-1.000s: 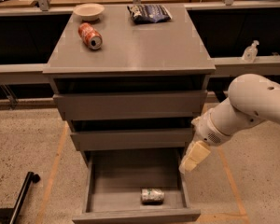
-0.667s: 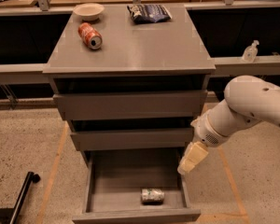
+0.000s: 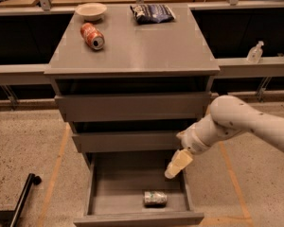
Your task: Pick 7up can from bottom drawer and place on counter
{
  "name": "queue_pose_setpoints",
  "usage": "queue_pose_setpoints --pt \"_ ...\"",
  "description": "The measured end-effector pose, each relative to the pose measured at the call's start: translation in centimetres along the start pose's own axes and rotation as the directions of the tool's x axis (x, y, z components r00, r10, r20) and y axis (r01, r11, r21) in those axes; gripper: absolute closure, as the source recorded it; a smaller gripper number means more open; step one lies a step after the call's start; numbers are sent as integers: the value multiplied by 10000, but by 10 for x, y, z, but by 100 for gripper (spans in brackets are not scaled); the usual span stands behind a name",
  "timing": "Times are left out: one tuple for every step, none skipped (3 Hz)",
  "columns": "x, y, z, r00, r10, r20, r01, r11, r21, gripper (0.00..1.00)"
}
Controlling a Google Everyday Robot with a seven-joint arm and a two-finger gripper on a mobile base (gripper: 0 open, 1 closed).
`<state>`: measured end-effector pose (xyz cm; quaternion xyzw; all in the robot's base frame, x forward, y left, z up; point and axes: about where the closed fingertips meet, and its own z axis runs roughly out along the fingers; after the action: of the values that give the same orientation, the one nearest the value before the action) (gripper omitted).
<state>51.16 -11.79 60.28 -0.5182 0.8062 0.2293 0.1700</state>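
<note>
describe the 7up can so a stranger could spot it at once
Start at the grey drawer cabinet; its bottom drawer stands open. Near the front of that drawer's floor the 7up can lies on its side, just below the gripper over the drawer's right side. It is green and silver, unlike the red-orange soda can on the counter.

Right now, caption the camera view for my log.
Gripper hangs over the open bottom drawer, above-right of the 7up can lying inside.
</note>
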Motion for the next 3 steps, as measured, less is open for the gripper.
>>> queue_pose_setpoints --pt "14 -20 66 9993 353 -103 -358 9982 -484 0" --pt "22 -18 83 9987 489 -134 -498 9960 -742 0" --pt "30 -22 82 9961 858 183 -846 9947 -579 0"
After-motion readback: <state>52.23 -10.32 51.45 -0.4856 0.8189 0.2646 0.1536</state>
